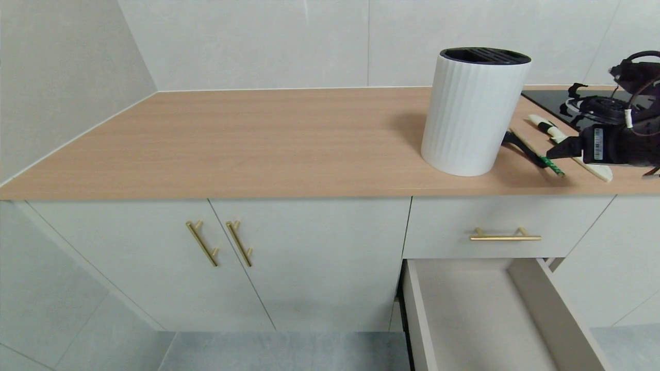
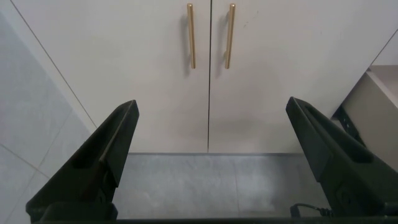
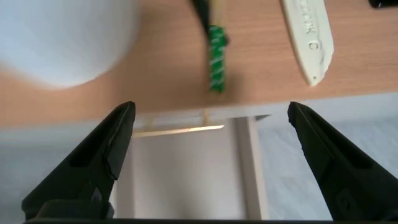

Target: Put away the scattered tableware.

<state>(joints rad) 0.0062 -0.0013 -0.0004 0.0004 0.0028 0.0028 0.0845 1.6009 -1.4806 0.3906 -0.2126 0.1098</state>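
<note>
The right gripper [image 3: 211,111] hangs over the front edge of the table [image 1: 258,139], jaws spread wide and holding nothing. Just beyond the jaws lies a thin stick with a green patterned end [image 3: 216,59], most likely a chopstick. That end points toward the table edge. A dark item lies against its far part, close to the holder. A white knife [image 3: 309,40] lies beside the stick, apart from it, its tip also toward the edge. The white ribbed holder [image 1: 472,116] stands upright next to both, its slotted black top open to receive tools. Below the table edge an open drawer [image 1: 417,309] is pulled out.

Step in hand, as judged: pick up the green-ended stick.
- Bring the jaws forward until the stick sits between them.
- Set the jaws across the shaft, not along it.
- Descend until the jaws almost meet the table, since the stick is thin and flat-lying.
- Keep clear of the knife and the holder wall.
- Close gently; check the stick does not pivot.

The left gripper [image 2: 211,106] is low, facing the cupboard doors [image 2: 155,93], jaws wide apart and holding nothing.
</note>
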